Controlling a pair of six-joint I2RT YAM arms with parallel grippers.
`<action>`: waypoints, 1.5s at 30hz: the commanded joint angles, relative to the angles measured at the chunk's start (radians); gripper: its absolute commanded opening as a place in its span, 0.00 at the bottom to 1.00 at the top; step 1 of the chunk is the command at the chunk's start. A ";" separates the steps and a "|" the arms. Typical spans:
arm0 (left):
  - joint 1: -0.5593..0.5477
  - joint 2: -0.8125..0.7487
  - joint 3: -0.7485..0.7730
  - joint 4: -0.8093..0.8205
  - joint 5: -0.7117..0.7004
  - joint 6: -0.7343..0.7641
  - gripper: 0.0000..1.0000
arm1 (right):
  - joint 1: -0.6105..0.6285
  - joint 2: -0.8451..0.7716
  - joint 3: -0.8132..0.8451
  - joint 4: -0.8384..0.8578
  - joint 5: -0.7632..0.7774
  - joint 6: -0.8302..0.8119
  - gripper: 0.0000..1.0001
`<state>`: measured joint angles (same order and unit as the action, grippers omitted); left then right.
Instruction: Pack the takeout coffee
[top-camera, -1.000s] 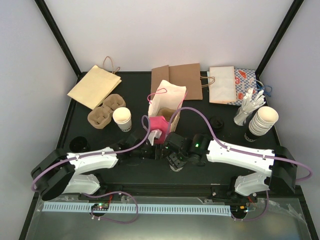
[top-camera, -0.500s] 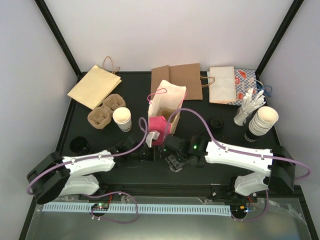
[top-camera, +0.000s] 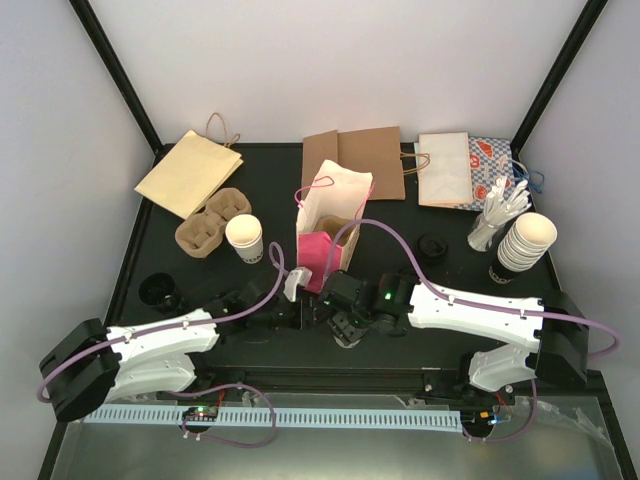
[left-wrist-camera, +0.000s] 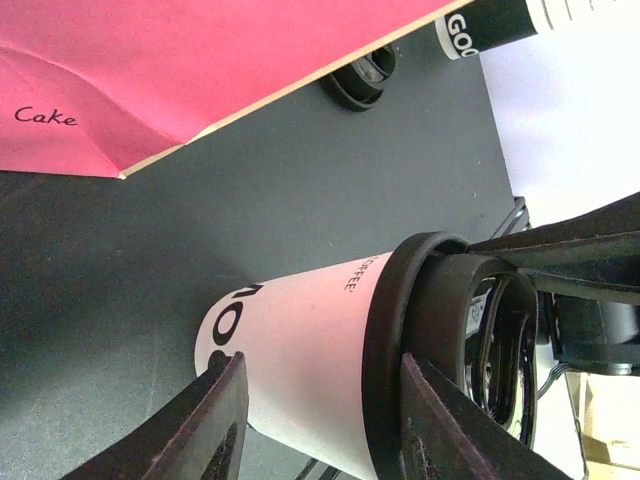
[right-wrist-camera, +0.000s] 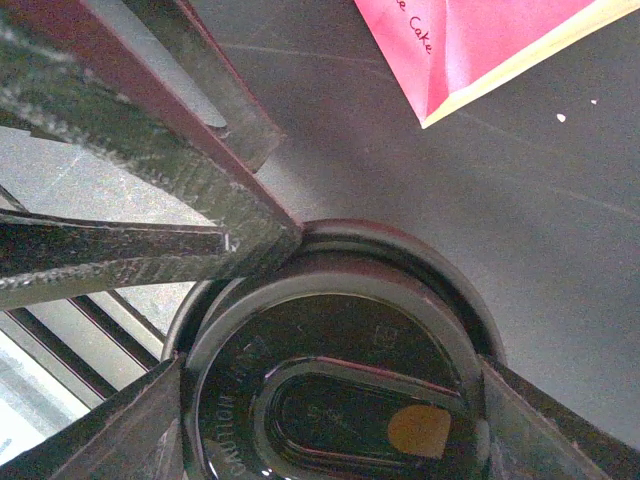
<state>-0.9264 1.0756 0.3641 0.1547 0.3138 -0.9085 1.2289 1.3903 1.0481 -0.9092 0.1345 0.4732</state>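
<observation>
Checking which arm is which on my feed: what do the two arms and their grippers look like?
The left arm and right arm have white shells with black joints and bases, each trailed by a looping lilac cable. A green light glows by the right wrist. The gripper fingers are flat, dark blades.

From above, the lidded cup (left-wrist-camera: 300, 350) is all but hidden; the left wrist view's lower edge crops its side.
</observation>
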 joint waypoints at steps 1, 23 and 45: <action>-0.028 -0.015 -0.025 -0.112 0.059 0.000 0.43 | 0.012 0.104 -0.092 -0.067 -0.124 0.026 0.63; -0.032 0.055 -0.017 -0.057 0.056 -0.003 0.43 | 0.013 0.097 -0.127 -0.039 -0.177 -0.002 0.62; -0.031 -0.122 0.051 -0.127 0.011 0.055 0.61 | 0.013 0.098 -0.124 -0.035 -0.169 -0.010 0.62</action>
<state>-0.9531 0.9535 0.3771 0.0071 0.3023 -0.8684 1.2282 1.3853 1.0382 -0.8925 0.1291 0.4530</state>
